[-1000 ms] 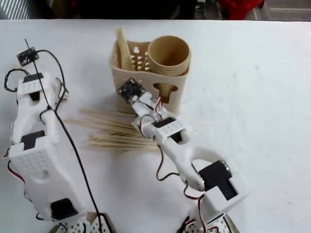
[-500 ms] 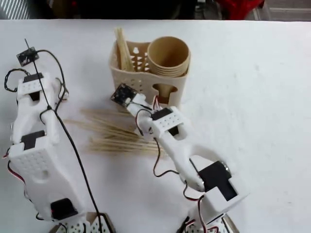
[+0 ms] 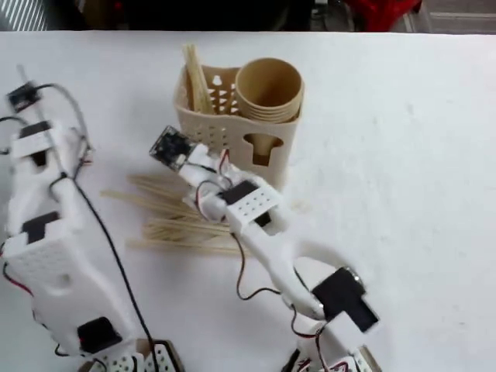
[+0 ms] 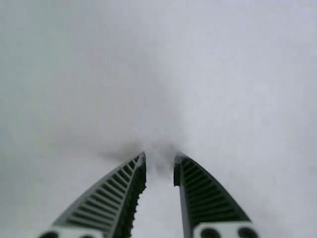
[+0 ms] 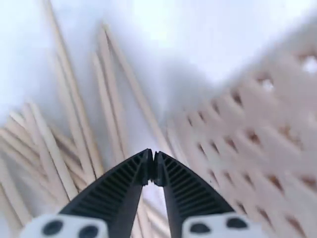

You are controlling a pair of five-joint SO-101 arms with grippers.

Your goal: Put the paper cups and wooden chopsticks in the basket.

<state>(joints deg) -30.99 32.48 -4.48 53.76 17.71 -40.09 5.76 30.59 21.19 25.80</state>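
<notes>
A cream perforated basket (image 3: 203,130) stands at the back middle of the table. Nested paper cups (image 3: 269,89) fill its right half, and a few wooden chopsticks (image 3: 197,77) stand in its left half. Several loose chopsticks (image 3: 167,221) lie fanned on the table in front of it. My right gripper (image 5: 152,159) is shut and holds nothing. It hangs just over the loose chopsticks (image 5: 74,124), close beside the basket wall (image 5: 247,139). My left gripper (image 4: 159,161) is slightly open over bare table, with nothing between its fingers.
The left arm (image 3: 43,194) stretches along the table's left side, trailing black cables. The right arm (image 3: 263,225) reaches in from the front edge towards the basket. White tabletop (image 3: 403,155) lies bare to the right.
The right arm has swung left from the basket's front, over the loose chopsticks. The left arm has shifted a little to the left.
</notes>
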